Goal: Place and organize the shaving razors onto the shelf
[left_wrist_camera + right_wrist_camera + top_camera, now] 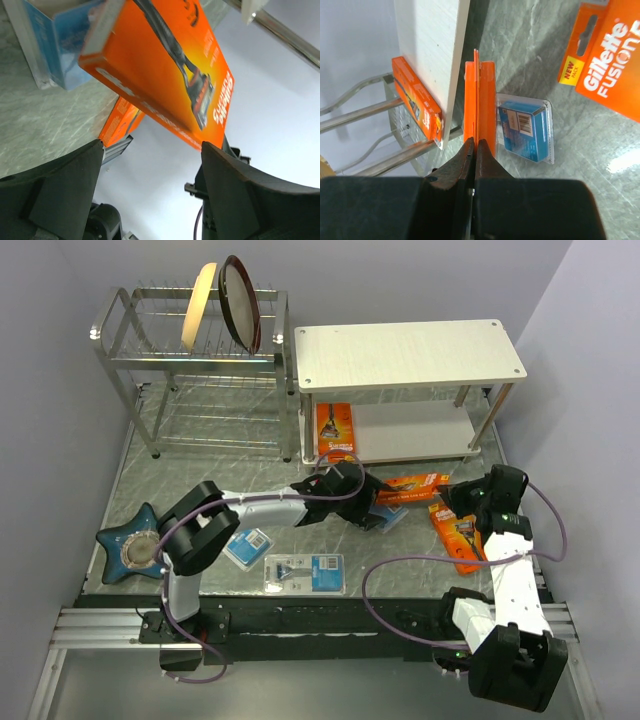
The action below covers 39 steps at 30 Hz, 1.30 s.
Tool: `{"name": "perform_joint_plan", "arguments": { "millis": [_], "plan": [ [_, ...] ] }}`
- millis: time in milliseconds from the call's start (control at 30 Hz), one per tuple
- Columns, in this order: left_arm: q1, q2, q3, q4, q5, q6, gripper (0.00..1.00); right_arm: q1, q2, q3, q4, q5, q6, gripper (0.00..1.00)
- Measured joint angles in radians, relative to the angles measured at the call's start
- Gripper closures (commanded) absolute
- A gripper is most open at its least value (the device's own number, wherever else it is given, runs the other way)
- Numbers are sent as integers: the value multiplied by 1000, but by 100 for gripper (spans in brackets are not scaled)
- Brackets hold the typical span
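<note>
The white shelf (410, 355) stands at the back right; its board edge shows in the right wrist view (432, 50). One orange razor pack (335, 428) leans on its lower tier. My right gripper (475, 145) is shut on the edge of a second orange pack (412, 485), held edge-up in front of the shelf. My left gripper (152, 150) is open just left of that pack (170, 65), fingers wide, not touching it. A third orange pack (455, 535) lies by the right arm. A blue pack (524, 130) lies under the held one; two more blue packs (248, 548) (305, 573) lie near the front.
A chrome wire dish rack (190, 350) with two plates (238, 300) stands at the back left, beside the shelf. A blue star-shaped dish (135, 545) sits at the front left. The table's right edge runs close to my right arm.
</note>
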Motion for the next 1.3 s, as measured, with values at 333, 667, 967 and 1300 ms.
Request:
{"name": "perform_joint_plan", "arguments": {
  "millis": [333,667,967,1300],
  "plan": [
    [10,93,58,-21,18,-36,25,-21,-2,-3,-7,-13,-66,100],
    [29,134,123,-26,23,-36,61,-21,-15,-3,-38,-29,-161,100],
    [43,98,58,44,10,61,81,-20,-26,-2,-118,-84,-336,66],
    [121,-30,-209,225,58,315,82,-56,18,1,-211,-493,-635,22]
  ]
}}
